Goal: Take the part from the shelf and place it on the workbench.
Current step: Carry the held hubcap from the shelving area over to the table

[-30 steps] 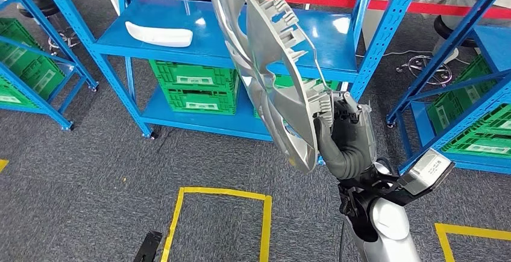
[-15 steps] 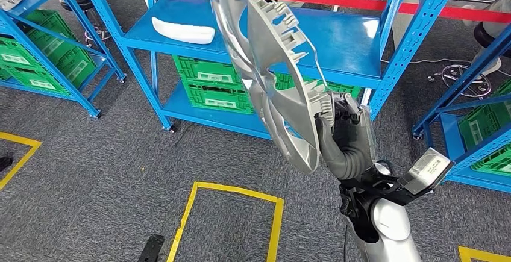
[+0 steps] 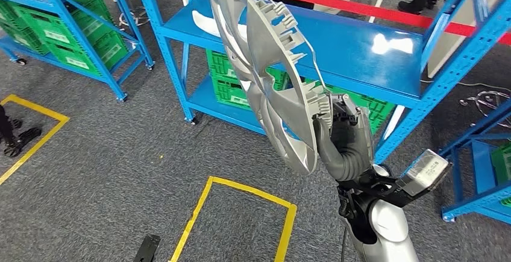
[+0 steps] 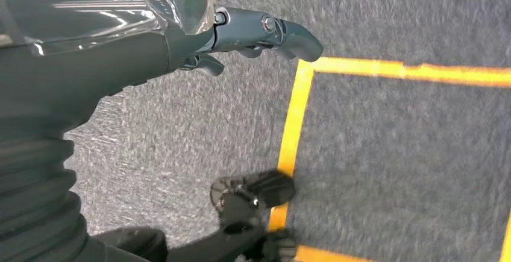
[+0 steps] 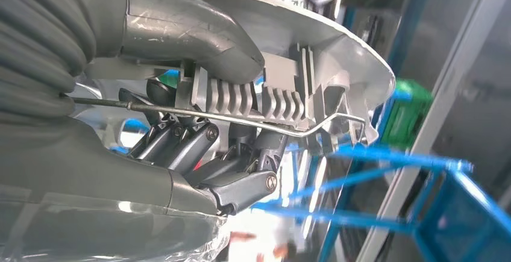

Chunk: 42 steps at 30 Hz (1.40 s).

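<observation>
Shelving in blue steel is seen as the largest thing ahead, and every place below is given relative to it. Grey carpet lies in front of the shelving, marked with yellow tape squares; green crates are stored on its lower level, a white moulded piece is left on its upper deck, and a red barrier tape with people's legs is seen behind it. No workbench is visible, so the carry is judged to have some way to run. The part, a large silver wheel cover, is held in front of the shelving, off its deck, upright and edge-on. It is judged light but broad and springy, with thin clips and a wire ring that could be bent; the rim is judged the soundest place for a grasp. The right hand is clamped on that lower rim, thumb on one face and fingers behind. The left hand hangs over the carpet holding nothing, its fingers slightly apart.
</observation>
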Available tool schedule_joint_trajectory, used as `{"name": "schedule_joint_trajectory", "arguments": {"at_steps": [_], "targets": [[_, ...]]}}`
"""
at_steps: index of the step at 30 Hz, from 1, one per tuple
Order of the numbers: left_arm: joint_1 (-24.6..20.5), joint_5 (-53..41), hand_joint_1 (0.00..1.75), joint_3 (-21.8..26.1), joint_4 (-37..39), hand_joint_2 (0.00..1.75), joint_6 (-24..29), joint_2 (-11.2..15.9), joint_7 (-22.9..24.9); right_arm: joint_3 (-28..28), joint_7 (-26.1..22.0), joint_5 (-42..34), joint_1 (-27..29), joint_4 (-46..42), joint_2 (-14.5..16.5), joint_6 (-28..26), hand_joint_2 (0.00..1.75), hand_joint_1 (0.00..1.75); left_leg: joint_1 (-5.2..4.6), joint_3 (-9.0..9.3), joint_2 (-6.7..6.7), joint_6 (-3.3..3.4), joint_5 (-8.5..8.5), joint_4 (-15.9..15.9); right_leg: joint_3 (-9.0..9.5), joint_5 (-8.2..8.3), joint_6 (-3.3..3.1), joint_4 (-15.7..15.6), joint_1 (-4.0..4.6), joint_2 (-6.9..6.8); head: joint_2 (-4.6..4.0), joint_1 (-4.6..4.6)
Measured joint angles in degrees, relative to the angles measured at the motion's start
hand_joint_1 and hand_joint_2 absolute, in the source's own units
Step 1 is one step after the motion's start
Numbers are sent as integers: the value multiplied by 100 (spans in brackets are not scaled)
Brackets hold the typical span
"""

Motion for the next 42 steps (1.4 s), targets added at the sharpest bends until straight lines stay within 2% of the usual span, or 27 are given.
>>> {"name": "schedule_joint_trajectory", "arguments": {"at_steps": [2, 3, 4, 5, 7, 9, 10, 12, 14, 16, 18, 19, 20, 21, 23, 25, 27, 29, 30, 32, 34, 35, 36, 37, 38, 40, 42], "targets": [[-12, 2, 0, 0, 1, 175, -2, -17, 0, -2, -2, -1, 10, 1, -14, 0, 175, 175, -8, -7, -146, 20, 17, -7, -385, -290, -28, 780, -10, 185, 0, 18], [-9, 3, 0, -1, 1, 175, -4, -26, 1, -2, -2, -1, 17, 1, -22, 0, 175, 175, -10, -9, -224, 19, 16, -2, -535, -361, -13, 1058, -13, 216, 0, 21], [-5, 3, 0, -1, 2, 175, -5, -32, 1, -2, -1, -1, 21, 2, -28, 0, 175, 175, -11, -10, -305, 17, 14, 7, -591, -340, 27, 1131, -19, 231, 0, 20], [-2, 3, 0, -1, 2, 175, -6, -38, 2, -2, 1, -1, 22, 2, -33, 0, 175, 175, -8, -10, -386, 8, 8, 23, -533, -227, 86, 966, -28, 244, 0, 21], [0, 3, 0, -1, 2, 175, -7, -42, 2, -1, 4, 1, 22, 2, -39, 0, 175, 175, -1, -29, -535, -35, -24, 90, -187, 120, 190, 187, -65, 368, 0, 24], [6, 3, 0, -1, 2, 175, -7, -40, 2, 2, 3, 1, 20, 1, -38, 0, 175, 175, -9, -96, -649, -100, -65, 185, 45, 324, 162, -336, -84, 496, 0, 22], [16, 3, 0, -1, 2, 175, -7, -38, 2, 2, 2, 1, 19, 0, -37, 0, 175, 175, -12, -134, -689, -127, -73, 214, 65, 344, 111, -395, -75, 519, 0, 22], [46, 6, 0, -1, 3, 175, 0, -28, 2, 3, 2, 1, 14, -1, -31, 3, 175, 175, 1, -175, -733, -161, -80, 237, 63, 361, 32, -399, -68, 438, 0, 22], [57, 16, 0, -2, 4, 175, 10, -25, 2, 3, 6, 1, 5, -1, -15, 7, 175, 175, 7, -267, -539, -218, -202, 439, 88, 362, -34, -414, -86, 352, 0, 0], [45, 26, 0, -3, 4, 175, 16, -26, 2, 3, 8, 1, 1, -2, -5, 9, 175, 175, 31, -567, -223, -295, -498, 1059, 113, 343, -84, -418, -74, 255, 0, -25], [40, 31, 0, -3, 4, 175, 17, -25, 2, 3, 7, 1, -1, -1, -4, 9, 175, 175, 76, -938, -94, -342, -723, 1739, 124, 324, -109, -417, -53, 149, 0, -28], [42, 31, 0, -3, 5, 175, 17, -27, 2, 3, 8, 1, -1, -1, -5, 9, 175, 175, 89, -1029, -76, -350, -713, 1870, 128, 315, -118, -417, -48, 96, 0, -28], [44, 31, 0, -3, 5, 175, 17, -29, 2, 3, 9, 1, -1, -1, -5, 9, 175, 175, 96, -1011, -64, -348, -606, 1789, 137, 305, -122, -417, -43, 42, 0, -29], [44, 31, 0, -3, 5, 175, 18, -28, 2, 3, 9, 1, -4, -1, -3, 9, 175, 175, 94, -864, -28, -328, -419, 1482, 152, 293, -120, -418, -35, -10, 0, -29], [33, 31, 0, -3, 4, 175, 17, -20, 2, 3, 9, 1, -11, -2, 10, 9, 175, 175, 41, -447, 199, -246, -101, 677, 189, 264, -104, -421, -6, -108, 0, -26], [9, 32, 0, -3, 3, 175, 17, -14, -2, 3, 8, 1, -19, -3, 21, 9, 175, 175, -28, -253, 345, -169, -23, 279, 210, 238, -72, -429, 15, -210, 0, -25], [-3, 32, 0, -3, 2, 175, 21, 1, -5, 4, 8, 1, -21, -3, 23, 13, 175, 175, -51, -250, 225, -116, -24, 232, 233, 218, -23, -457, 19, -327, 0, -29], [7, 32, 0, -3, 1, 175, 23, 5, -5, 4, 5, 1, -17, -1, 20, 26, 175, 175, -20, -181, 77, -64, 41, 111, 206, 150, 6, -367, 9, -222, 0, -16], [4, 33, 0, -2, 0, 175, 24, 2, -5, 4, 2, 1, -16, 1, 12, 40, 175, 175, 1, -143, 3, -39, 80, 50, 108, 54, -1, -161, 2, -82, 0, -5], [-14, 43, 0, -1, -1, 175, 21, -11, -5, 6, -3, -1, -16, 13, -7, 85, 175, 175, 21, -130, -148, -13, 111, 11, -257, -220, -32, 547, -21, 178, 0, 10], [-21, 85, 0, 1, 1, 175, 13, -26, -8, 21, 10, -2, -19, 40, -20, 140, 175, 175, 26, -134, -323, -15, 110, 19, -565, -353, 5, 1084, -44, 238, 0, 13], [-16, 121, 0, 2, 1, 175, 10, -34, -19, 39, 28, -6, -28, 61, -22, 172, 175, 175, 35, -136, -416, -25, 103, 33, -577, -287, 66, 1053, -66, 245, 0, 12], [-10, 166, 0, 7, 2, 175, 12, -43, -36, 66, 52, -12, -46, 83, -24, 208, 175, 175, 52, -140, -511, -46, 89, 62, -478, -143, 146, 801, -97, 262, 0, 13], [0, 207, 0, 13, 2, 175, 17, -50, -58, 104, 78, -22, -77, 107, -25, 244, 175, 175, 70, -152, -603, -81, 66, 109, -307, 33, 228, 412, -140, 321, 0, 15], [13, 251, 0, 24, 1, 175, 31, -53, -79, 151, 100, -39, -123, 140, -24, 281, 175, 175, 77, -184, -686, -132, 31, 176, -150, 172, 275, 67, -166, 411, 0, 22], [64, 310, 0, 44, -4, 175, 65, -54, -73, 260, 125, -68, -222, 204, -14, 329, 175, 175, 83, -264, -794, -224, -23, 291, 6, 289, 228, -270, -180, 524, 0, 27], [163, 320, 0, 50, -3, 175, 85, -47, -22, 358, 134, -76, -292, 256, -3, 327, 175, 175, 102, -315, -856, -277, -33, 322, 4, 290, 106, -260, -155, 469, 0, 26]]}}
